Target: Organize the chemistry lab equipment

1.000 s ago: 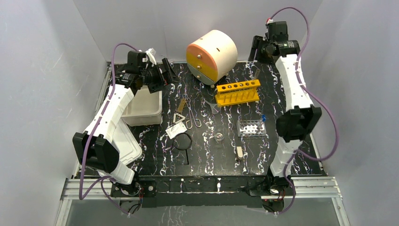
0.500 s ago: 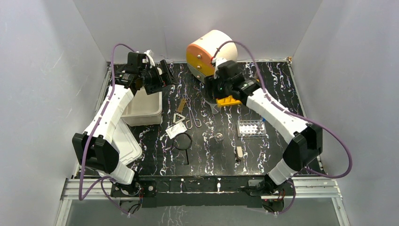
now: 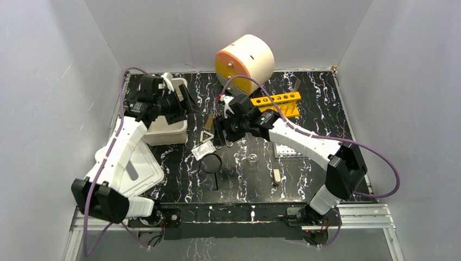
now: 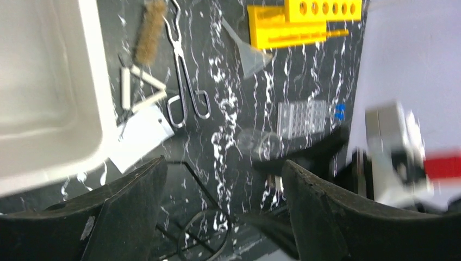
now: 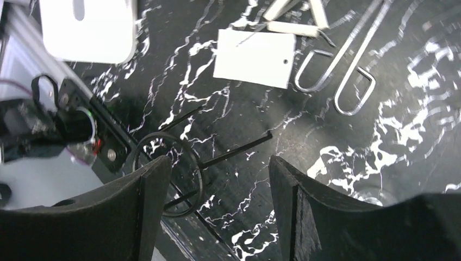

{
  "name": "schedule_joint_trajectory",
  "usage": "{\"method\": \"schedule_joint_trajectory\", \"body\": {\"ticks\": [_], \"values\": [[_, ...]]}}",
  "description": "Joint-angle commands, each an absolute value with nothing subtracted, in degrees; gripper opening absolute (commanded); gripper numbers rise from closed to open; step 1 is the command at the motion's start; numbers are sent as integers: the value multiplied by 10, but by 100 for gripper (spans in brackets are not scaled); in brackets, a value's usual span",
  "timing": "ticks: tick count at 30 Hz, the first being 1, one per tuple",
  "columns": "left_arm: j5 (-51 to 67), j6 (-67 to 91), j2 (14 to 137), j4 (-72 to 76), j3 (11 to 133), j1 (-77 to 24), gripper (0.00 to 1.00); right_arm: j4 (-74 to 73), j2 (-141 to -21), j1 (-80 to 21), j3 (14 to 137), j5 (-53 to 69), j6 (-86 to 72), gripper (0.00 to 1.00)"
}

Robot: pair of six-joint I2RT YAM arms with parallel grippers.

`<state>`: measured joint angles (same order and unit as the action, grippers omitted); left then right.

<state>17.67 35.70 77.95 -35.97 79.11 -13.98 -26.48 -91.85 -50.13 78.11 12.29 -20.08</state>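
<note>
I count one of each — black ring (image 3: 214,176), metal triangle (image 4: 126,88), tongs (image 4: 184,76), white pad (image 5: 254,50), beaker (image 3: 253,159), funnel (image 4: 248,53), brush (image 4: 148,32) — plus yellow rack (image 3: 278,103), clear tray (image 4: 307,117), white tub (image 4: 92,81), drawer unit (image 3: 255,54).

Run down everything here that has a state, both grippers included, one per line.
left gripper: open, empty
right gripper: open, empty
drawer unit: drawers look shut
white tub: uncovered, visible part empty
white lid: off, lying flat beside the tub
tongs: lying flat, untouched
funnel: on its side
yellow rack: standing, no tubes in it
</note>
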Motion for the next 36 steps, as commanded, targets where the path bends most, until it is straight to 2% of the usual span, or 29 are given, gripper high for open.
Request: {"method": "schedule_joint_trajectory", "body": {"ticks": [1, 8, 12, 19, 22, 29, 31, 34, 36], "values": [[235, 327, 693, -402, 742, -174, 78, -223, -868, -493, 748, 32, -328, 75], [229, 269, 660, -464, 680, -249, 78, -297, -824, -466, 700, -97, -491, 73], [221, 261, 661, -504, 635, -261, 77, -290, -800, -426, 660, -84, -523, 72], [244, 257, 691, -522, 602, -278, 65, -260, -800, -392, 651, -34, -481, 71], [217, 273, 709, -519, 590, -288, 61, -261, -799, -390, 641, -36, -465, 71], [118, 368, 744, -534, 597, -328, 38, -188, -765, -380, 553, -15, -481, 71], [103, 381, 746, -536, 598, -333, 30, -182, -768, -378, 553, -17, -472, 71], [118, 384, 753, -517, 590, -340, 27, -170, -778, -374, 566, -17, -461, 71], [120, 387, 757, -490, 577, -344, 18, -165, -789, -373, 584, -18, -444, 72]]}}
